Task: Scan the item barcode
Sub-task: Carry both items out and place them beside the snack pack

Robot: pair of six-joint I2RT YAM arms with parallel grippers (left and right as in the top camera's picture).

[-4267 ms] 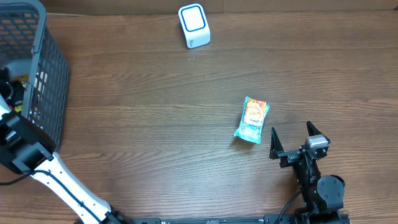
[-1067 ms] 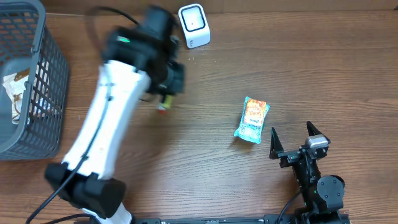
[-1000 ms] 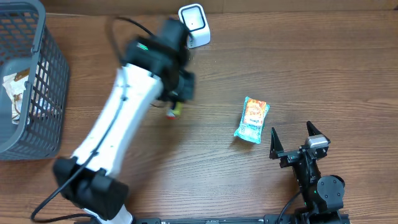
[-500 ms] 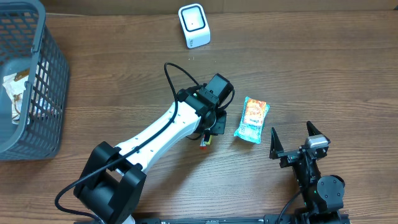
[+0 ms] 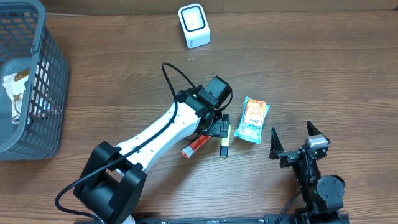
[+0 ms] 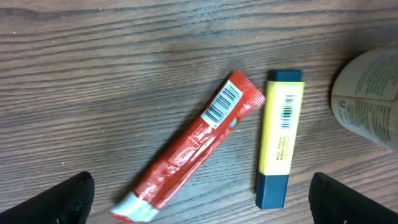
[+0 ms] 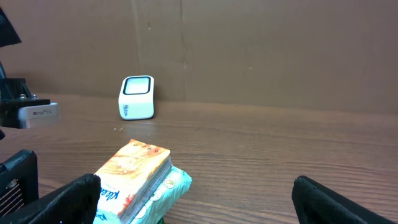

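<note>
I am looking down at the brown wooden table point(image 5: 124, 81) and my left claw point(image 5: 219, 129) hangs just over two small things near the middle. Its two fingers are spread wide, one far out on each side in the left wrist view, and they pinch nothing. My left claw point(image 6: 211, 202) looks straight down at a red packet point(image 6: 193, 146) and a yellow marker point(image 6: 281, 146) with a dark blue end. Both lie flat on the wood with their black stripe codes facing up. The red packet point(image 5: 194, 145) lies slanted, and the yellow marker point(image 5: 224, 140) lies almost straight beside it. The top corner of the packet comes right up to the marker, but I cannot tell if they touch. Just to the right of the marker lies an orange and blue-green snack pack point(image 5: 252, 119), with a little gap between them. My right claw point(image 5: 292, 142) sits near the front edge of the table, close to the snack pack, and its fingers are spread wide too, with nothing between them. From my right claw point(image 7: 199, 205) I see the snack pack point(image 7: 134, 177) close in front. The white scanner point(image 7: 137, 96) stands far behind it. From above, the scanner point(image 5: 194, 25) is at the far edge of the table, well apart from the packet and the marker. A grey basket point(image 5: 53, 81) stands at the left side with some wrappers inside.
</note>
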